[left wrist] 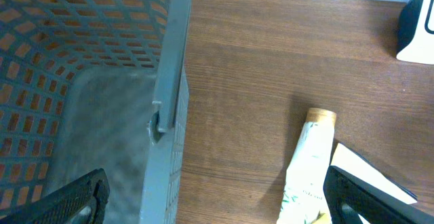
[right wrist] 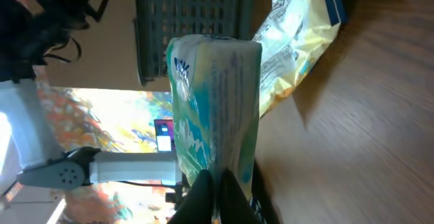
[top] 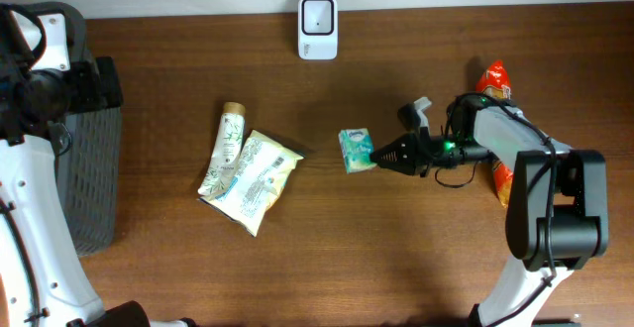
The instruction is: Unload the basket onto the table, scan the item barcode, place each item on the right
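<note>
Tissue pack (top: 355, 150) is clamped in our right end effector (top: 374, 155), well apart from the scanner (top: 317, 27), so we need to carry it over barcode-side first.

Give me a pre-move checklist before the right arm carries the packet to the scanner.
1. Right hand shut on the small teal plastic-wrapped packet: ok.
2. Packet lifted off the brown wooden table: ok.
3. Barcode side known: cannot tell.
4. Bare table between packet and the white box-shaped scanner: ok.
5. Left hand open, by the grey mesh basket, out of the way: ok.
</note>
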Robot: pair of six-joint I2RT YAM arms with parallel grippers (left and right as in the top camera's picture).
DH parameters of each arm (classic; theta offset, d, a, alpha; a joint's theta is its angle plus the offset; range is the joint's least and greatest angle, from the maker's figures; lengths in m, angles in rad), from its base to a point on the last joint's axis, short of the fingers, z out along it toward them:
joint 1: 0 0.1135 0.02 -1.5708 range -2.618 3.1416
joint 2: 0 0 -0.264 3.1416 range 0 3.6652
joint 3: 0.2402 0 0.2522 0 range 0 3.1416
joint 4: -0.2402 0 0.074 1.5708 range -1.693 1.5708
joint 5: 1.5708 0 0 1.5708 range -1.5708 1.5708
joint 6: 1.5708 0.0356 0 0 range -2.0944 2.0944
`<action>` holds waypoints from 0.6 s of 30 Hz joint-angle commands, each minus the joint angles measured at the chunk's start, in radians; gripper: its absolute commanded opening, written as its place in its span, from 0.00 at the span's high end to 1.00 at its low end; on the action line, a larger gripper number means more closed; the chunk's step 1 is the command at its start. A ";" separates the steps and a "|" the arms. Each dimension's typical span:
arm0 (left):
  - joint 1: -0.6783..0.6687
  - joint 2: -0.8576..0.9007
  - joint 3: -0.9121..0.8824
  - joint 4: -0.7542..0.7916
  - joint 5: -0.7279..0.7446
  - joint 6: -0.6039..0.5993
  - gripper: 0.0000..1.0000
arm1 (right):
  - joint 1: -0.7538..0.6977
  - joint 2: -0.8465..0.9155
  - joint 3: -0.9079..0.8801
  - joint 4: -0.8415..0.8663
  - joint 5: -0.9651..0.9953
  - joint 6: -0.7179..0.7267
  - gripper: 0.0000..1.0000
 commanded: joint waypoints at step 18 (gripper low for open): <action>0.003 -0.008 0.013 -0.001 0.010 0.013 0.01 | 0.249 0.092 0.094 0.187 1.158 0.561 0.88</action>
